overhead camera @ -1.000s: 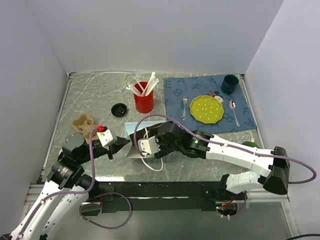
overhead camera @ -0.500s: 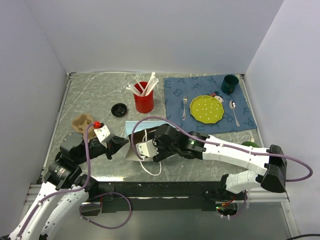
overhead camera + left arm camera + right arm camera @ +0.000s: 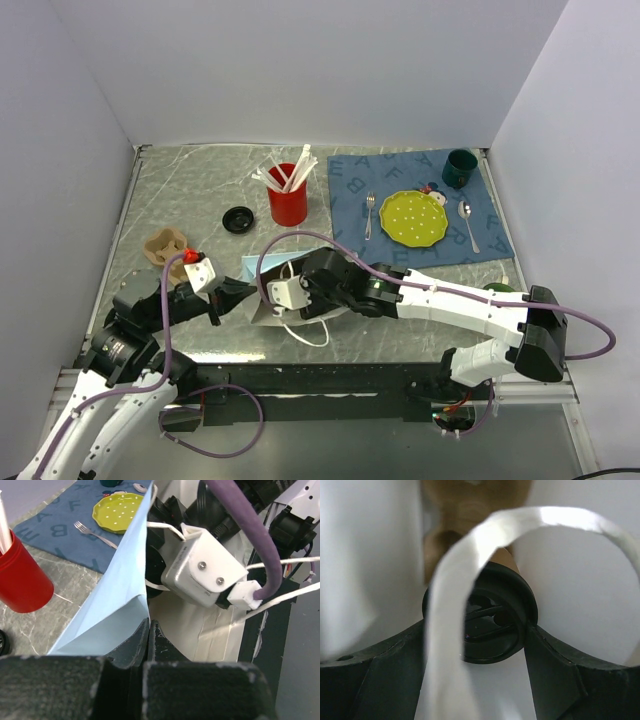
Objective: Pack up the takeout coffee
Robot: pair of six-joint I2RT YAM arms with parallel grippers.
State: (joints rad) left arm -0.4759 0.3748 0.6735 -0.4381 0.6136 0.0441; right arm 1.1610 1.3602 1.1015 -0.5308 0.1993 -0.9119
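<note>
A light blue paper bag (image 3: 262,266) with white handles stands upright at the table's near middle. My left gripper (image 3: 149,625) is shut on the bag's (image 3: 112,600) open edge, which runs in between the two jaws. In the right wrist view the takeout coffee (image 3: 492,625) shows its round black lid, with the brown cup body (image 3: 470,510) behind it, inside the white bag interior. My right gripper (image 3: 476,630) is shut on the lid, one finger against each side. A white bag handle (image 3: 455,630) crosses in front. In the top view the coffee is hidden.
A red cup of white utensils (image 3: 287,200) and a loose black lid (image 3: 238,219) stand behind the bag. A brown pulp carrier (image 3: 165,245) lies at the left. On the blue placemat (image 3: 350,180) at the right are a yellow plate (image 3: 414,217), fork (image 3: 369,215), spoon (image 3: 467,222) and green mug (image 3: 459,168).
Both arms and the bag have shifted left and slightly toward the near edge. The right wrist sits deeper in the bag's mouth.
</note>
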